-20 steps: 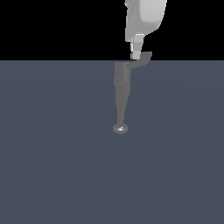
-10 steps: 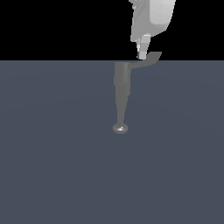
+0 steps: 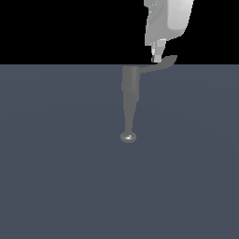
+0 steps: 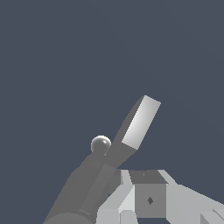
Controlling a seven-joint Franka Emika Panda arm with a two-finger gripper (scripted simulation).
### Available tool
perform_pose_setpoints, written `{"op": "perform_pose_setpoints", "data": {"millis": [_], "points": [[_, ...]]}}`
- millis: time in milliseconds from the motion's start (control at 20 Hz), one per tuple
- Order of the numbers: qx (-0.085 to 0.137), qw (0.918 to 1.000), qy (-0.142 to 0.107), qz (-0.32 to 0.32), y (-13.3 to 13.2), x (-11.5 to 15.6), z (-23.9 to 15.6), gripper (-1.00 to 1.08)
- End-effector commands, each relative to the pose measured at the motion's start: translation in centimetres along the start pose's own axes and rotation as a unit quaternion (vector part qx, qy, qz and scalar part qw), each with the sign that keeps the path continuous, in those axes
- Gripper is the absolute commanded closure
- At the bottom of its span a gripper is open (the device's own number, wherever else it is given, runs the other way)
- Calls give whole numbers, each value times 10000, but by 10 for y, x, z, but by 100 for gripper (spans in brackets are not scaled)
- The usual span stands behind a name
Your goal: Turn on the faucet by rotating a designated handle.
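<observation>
The grey faucet (image 3: 130, 86) lies on the dark surface, its thick cylinder narrowing to a stem that ends in a shiny knob (image 3: 128, 137). A slim curved handle (image 3: 161, 64) sticks out from the cylinder toward the exterior view's right. My white gripper (image 3: 157, 58) comes down from above, and its tips touch the handle near its paddle end. The fingers look pressed together with nothing between them. In the wrist view the paddle tip of the handle (image 4: 141, 121) rises past the knob (image 4: 100, 145), the faucet (image 4: 76, 194) runs beside it, and the gripper (image 4: 133, 197) sits at the handle's base side.
Flat dark grey floor (image 3: 60, 177) surrounds the faucet on all sides. Nothing else stands on it. Black background lies beyond the far edge.
My gripper has shifted toward the exterior view's right. The handle has swung with it, and its tip now reaches farther right.
</observation>
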State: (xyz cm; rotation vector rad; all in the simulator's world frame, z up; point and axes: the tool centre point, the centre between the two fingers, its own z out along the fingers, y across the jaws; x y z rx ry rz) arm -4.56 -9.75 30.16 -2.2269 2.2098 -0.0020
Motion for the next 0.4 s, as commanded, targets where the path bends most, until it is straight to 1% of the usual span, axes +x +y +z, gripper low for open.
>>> {"op": "perform_pose_setpoints", "data": {"millis": [0, 350], "points": [[-12, 9999, 11, 155, -3, 23, 2, 108], [-18, 9998, 11, 190, -14, 40, 3, 108]]}}
